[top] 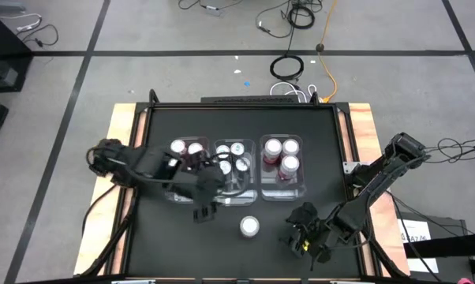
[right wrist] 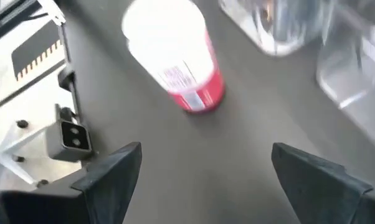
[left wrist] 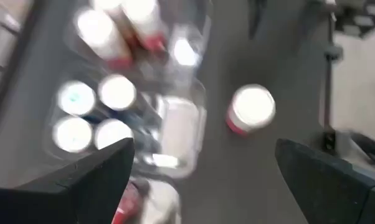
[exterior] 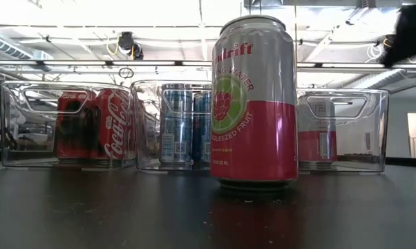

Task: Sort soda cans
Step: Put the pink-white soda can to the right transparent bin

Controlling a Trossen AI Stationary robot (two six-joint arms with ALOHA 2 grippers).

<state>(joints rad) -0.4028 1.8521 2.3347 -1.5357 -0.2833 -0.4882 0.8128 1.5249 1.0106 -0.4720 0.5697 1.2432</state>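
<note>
A pink-and-white soda can stands upright on its base, alone on the black table in front of three clear bins. The left bin holds red cans, the middle bin blue cans, the right bin pink cans. My left gripper hangs open above the near ends of the left and middle bins; its wrist view shows the loose can beyond it. My right gripper is open, low over the table to the right of the loose can, pointing toward it without touching.
The three bins stand side by side across the table's middle, with bare tabletop at their near ends. Bare black tabletop lies around the loose can. Wooden rails edge the table on both sides.
</note>
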